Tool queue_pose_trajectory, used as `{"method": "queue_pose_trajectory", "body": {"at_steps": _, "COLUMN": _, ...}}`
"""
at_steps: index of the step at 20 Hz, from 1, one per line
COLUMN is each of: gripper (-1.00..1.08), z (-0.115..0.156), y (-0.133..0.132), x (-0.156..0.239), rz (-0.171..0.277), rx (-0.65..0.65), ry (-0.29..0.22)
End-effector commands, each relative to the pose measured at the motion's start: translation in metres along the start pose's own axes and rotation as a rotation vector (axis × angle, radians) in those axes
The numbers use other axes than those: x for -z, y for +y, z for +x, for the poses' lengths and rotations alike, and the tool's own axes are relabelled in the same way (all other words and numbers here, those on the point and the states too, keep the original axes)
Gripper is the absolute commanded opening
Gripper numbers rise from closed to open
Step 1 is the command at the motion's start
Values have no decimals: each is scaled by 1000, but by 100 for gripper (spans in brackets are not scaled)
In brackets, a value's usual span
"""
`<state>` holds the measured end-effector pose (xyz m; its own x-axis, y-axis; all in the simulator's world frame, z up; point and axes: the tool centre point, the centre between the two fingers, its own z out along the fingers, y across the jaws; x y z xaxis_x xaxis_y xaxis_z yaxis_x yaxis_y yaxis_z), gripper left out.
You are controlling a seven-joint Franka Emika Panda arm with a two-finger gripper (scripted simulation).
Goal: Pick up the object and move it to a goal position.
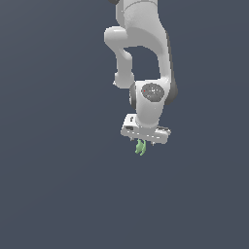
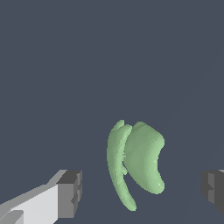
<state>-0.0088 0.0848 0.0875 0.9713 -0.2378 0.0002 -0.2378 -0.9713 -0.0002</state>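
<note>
The object (image 1: 141, 147) is a small light-green lumpy shape with two folded, leaf-like lobes. In the exterior view it shows just under the white gripper (image 1: 144, 143), which points straight down over it. In the wrist view the object (image 2: 138, 162) lies between the two dark finger pads (image 2: 71, 192). There is a clear gap on each side, so the pads do not touch it. The gripper (image 2: 142, 190) is open. I cannot tell whether the object rests on the surface.
A plain dark blue-grey ground (image 1: 58, 194) fills both views. The white arm (image 1: 146, 48) comes down from the top of the exterior view. No goal marker shows.
</note>
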Motion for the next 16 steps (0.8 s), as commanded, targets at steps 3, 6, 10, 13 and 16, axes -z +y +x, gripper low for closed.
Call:
{"method": "queue_pose_trajectory", "body": {"at_steps": 3, "gripper": 100, "z": -1, "y": 0, "x": -16, "rz": 0, "rx": -1, "ry": -1}}
{"method": "queue_pose_trajectory", "body": {"at_steps": 6, "gripper": 100, "z": -1, "y": 0, "x": -32, "rz": 0, "rx": -2, "ry": 0}}
{"method": "queue_pose_trajectory", "body": {"at_steps": 10, "gripper": 100, "z": -1, "y": 0, "x": -45, "rz": 0, "rx": -3, "ry": 0}}
{"method": "queue_pose_trajectory", "body": {"at_steps": 13, "gripper": 100, "z": -1, "y": -1, "x": -48, "rz": 0, "rx": -3, "ry": 0}}
{"method": "queue_pose_trajectory", "body": {"at_steps": 16, "gripper": -100, "z": -1, "y": -1, "x": -48, "rz": 0, "rx": -3, "ry": 0}}
